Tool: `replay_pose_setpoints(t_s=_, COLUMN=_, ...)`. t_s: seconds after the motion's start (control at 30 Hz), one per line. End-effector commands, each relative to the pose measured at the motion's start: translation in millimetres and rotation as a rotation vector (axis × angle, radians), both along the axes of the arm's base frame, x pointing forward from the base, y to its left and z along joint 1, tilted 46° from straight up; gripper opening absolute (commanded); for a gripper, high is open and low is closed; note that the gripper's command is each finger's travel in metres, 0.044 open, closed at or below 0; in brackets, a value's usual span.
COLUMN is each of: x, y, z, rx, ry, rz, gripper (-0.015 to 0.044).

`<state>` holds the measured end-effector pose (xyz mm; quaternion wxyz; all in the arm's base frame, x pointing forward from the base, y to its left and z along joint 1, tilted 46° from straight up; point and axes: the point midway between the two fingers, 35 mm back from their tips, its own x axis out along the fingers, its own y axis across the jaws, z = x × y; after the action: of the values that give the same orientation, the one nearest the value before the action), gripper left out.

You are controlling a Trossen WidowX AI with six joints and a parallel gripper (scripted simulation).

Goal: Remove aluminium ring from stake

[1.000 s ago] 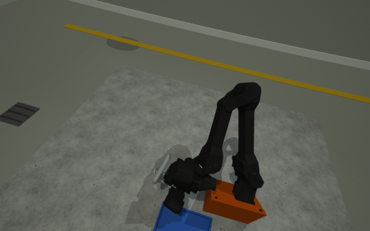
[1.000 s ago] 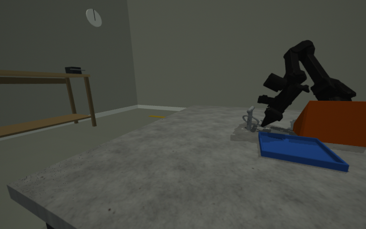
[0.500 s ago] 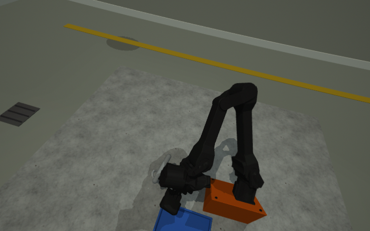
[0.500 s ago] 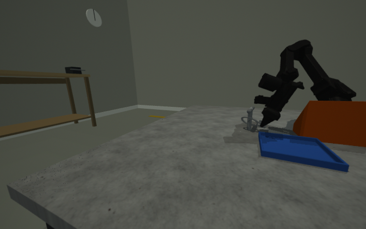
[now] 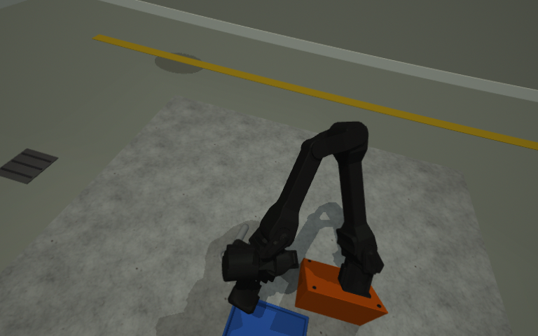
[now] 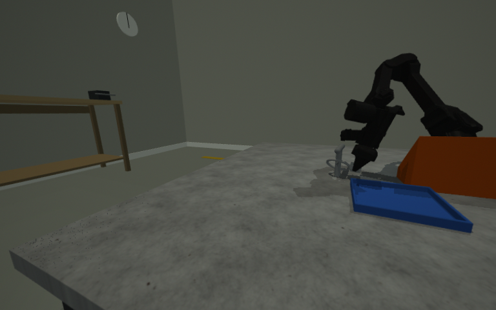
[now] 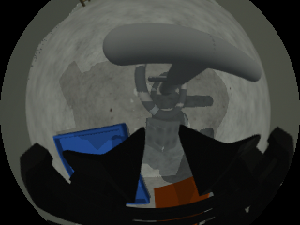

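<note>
Exterior view: a round wall clock (image 6: 126, 23) hangs between ten and eleven o'clock; a wooden bench (image 6: 122, 138) at nine carries a dark box (image 6: 99, 95). Top view: a floor grate (image 5: 26, 166) lies at nine o'clock; a yellow stripe (image 5: 263, 80) (image 6: 212, 157) runs from ten to three.

Black arm arched, pincer (image 6: 355, 168) (image 7: 161, 129) angled down, fingers partly apart
</note>
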<state>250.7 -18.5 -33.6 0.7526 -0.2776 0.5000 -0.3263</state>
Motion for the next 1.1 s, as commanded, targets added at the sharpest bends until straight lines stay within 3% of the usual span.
replay_pose_setpoints(t_s=0.0, x=3, y=4, z=2, rx=-0.002, ry=0.014, rz=-0.024, gripper=0.0000)
replay_pose_setpoints(t_s=1.07, x=6, y=18, z=17, rx=-0.096, ry=0.107, rz=-0.150, gripper=0.0000)
